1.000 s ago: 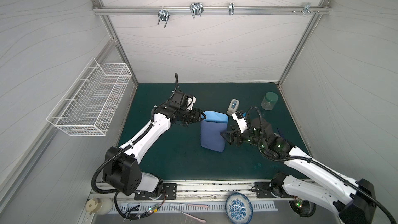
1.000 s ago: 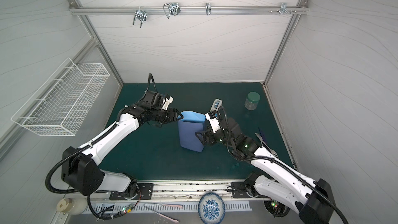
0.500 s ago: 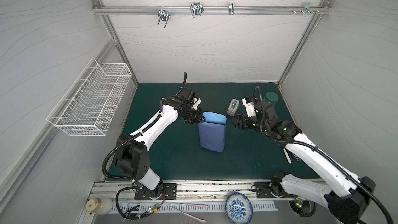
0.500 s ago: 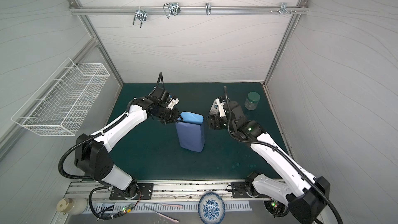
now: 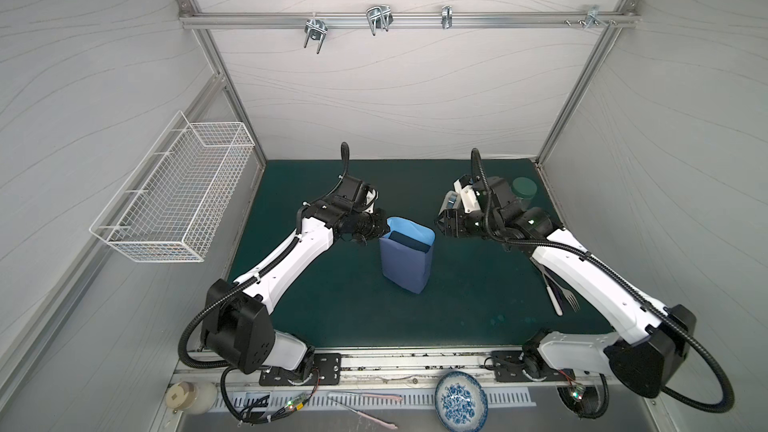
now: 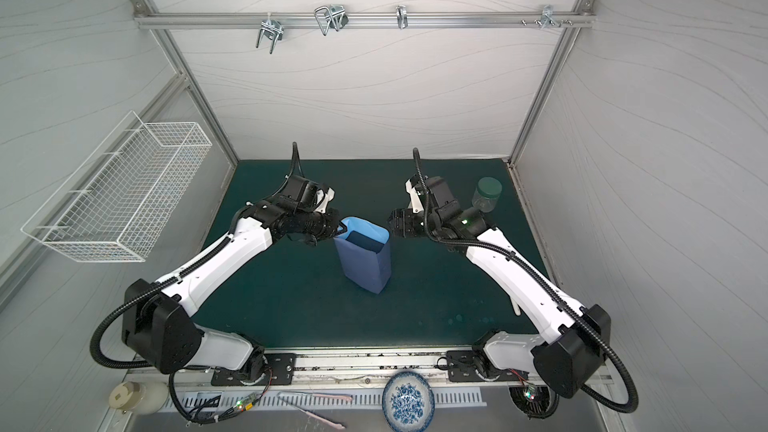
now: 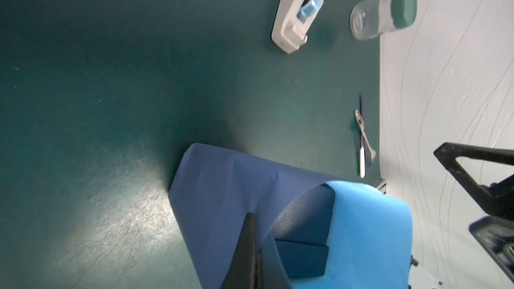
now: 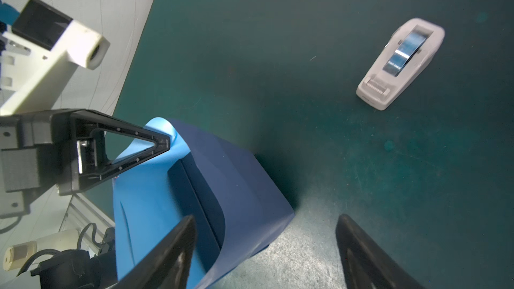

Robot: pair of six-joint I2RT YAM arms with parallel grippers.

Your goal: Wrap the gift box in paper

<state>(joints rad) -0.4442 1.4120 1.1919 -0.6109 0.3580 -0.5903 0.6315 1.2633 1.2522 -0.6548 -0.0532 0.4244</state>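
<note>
Indigo-blue outside, sky-blue inside: paper [image 5: 405,263] standing as an upright sleeve near middle of green mat [image 5: 332,305], open at top. Dark navy gift box [image 5: 409,241] inside sleeve, only upper end showing. Left gripper [image 5: 385,228] pinched shut on paper's upper left corner; finger [image 7: 249,243] tight against sheet in left wrist view. Right gripper [image 8: 264,222] spread wide, holding nothing, just beside sleeve's right side. White tape dispenser [image 8: 400,63] and green-lidded jar [image 5: 524,191] further back, apart from paper.
</note>
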